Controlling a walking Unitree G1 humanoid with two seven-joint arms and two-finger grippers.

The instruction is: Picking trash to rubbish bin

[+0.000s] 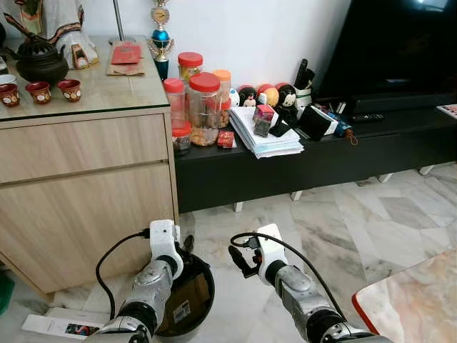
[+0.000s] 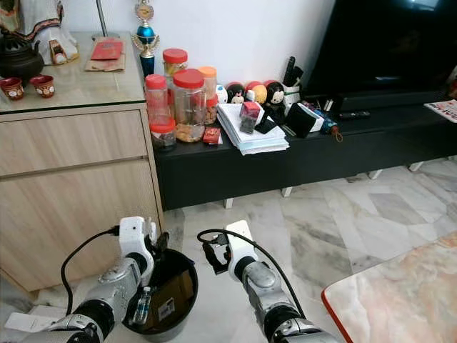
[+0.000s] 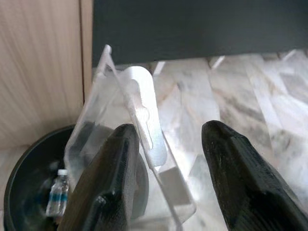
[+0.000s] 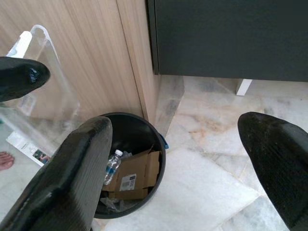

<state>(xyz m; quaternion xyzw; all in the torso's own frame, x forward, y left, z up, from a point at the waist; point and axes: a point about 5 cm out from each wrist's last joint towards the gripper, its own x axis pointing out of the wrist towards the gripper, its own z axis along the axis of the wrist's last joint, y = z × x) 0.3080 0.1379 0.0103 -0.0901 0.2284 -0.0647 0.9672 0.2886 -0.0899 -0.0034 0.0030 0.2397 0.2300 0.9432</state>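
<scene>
A black rubbish bin stands on the marble floor by the corner of the wooden cabinet. Inside it lie a small plastic bottle and flattened cardboard. My left gripper hovers over the bin's rim, open, a clear plastic package with a white hang tab at its left finger. That package also appears in the right wrist view, above and beside the bin. My right gripper hangs just right of the bin, open, with nothing between its fingers.
The wooden cabinet rises directly behind the bin. A low black TV bench carries jars and papers. A marble table corner with a red edge juts in at the near right. A leaflet lies on the floor.
</scene>
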